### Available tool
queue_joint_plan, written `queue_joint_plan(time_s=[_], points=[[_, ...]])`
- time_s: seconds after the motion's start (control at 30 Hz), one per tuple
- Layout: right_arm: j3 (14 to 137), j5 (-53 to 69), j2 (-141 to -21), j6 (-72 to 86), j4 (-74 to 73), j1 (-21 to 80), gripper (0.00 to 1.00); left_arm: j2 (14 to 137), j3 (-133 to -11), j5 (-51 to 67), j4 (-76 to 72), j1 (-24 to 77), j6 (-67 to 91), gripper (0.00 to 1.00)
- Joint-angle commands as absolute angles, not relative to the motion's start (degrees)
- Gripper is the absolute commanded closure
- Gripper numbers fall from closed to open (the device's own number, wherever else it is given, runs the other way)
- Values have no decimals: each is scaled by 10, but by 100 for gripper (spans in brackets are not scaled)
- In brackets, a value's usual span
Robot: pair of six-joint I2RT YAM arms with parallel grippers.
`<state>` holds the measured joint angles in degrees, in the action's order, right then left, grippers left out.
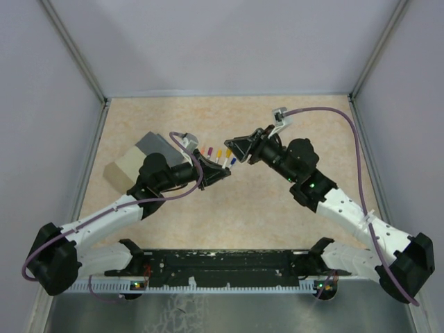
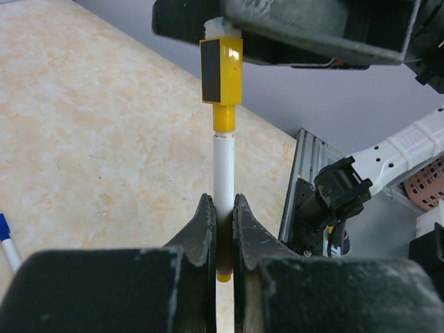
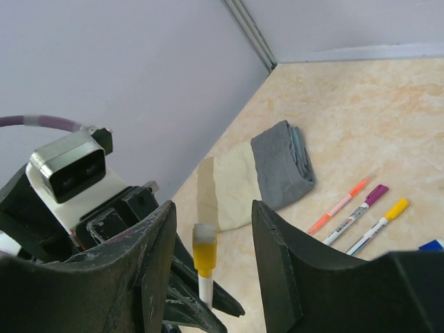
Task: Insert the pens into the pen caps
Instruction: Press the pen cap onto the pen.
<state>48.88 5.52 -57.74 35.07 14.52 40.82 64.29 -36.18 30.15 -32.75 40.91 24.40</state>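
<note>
The left fingers point(image 2: 205, 225) are squeezed right down on a white pen point(image 2: 223, 166). They grip the barrel low down, and a bit of yellow end pokes out underneath. The pen stands up out of them, with a yellow cap point(image 2: 222, 69) sitting on its upper end and a narrower yellow collar just below that. The whole thing is up in the air, off the counter point(image 2: 90, 139). It's a little way out from the beige and grey cloth, on the side that faces the right arm.

The right fingers point(image 3: 277, 263) are parted wide, one on each side of the cap. From the right wrist view there's a clear gap on both sides, so they've got hold of nothing. From the left wrist view the cap's top end runs up into the black bulk above it, and I can't tell if it actually touches anything there.

The cloth lies on the counter with its grey part folded over. Near it, again on the right-arm side, the loose pens point(image 3: 357, 214) lie in a row, roughly parallel. The one with the orange end is nearest the cloth, then magenta, then yellow, then a blue one that's mostly cut off at the edge. None of them touches the cloth as far as I can see.
</note>
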Motion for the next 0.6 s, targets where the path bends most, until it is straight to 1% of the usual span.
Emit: queue_joint_plan(time_s=[0.0, 0.23, 0.3, 0.37, 0.47, 0.53, 0.57], points=[[526, 84, -592, 358, 171, 407, 53, 641, -380, 314, -356, 411, 244, 100], [523, 115, -598, 364, 167, 407, 55, 642, -383, 308, -356, 411, 243, 100], [516, 122, -596, 368, 166, 407, 59, 642, -385, 306, -357, 411, 243, 100], [506, 124, -592, 375, 167, 407, 65, 642, -386, 305, -358, 411, 243, 100], [491, 127, -587, 387, 173, 407, 76, 642, -386, 302, -359, 412, 244, 100], [484, 129, -585, 393, 171, 406, 88, 642, -387, 300, -367, 412, 248, 100], [481, 131, -584, 396, 170, 407, 96, 642, -387, 299, -371, 412, 252, 100]])
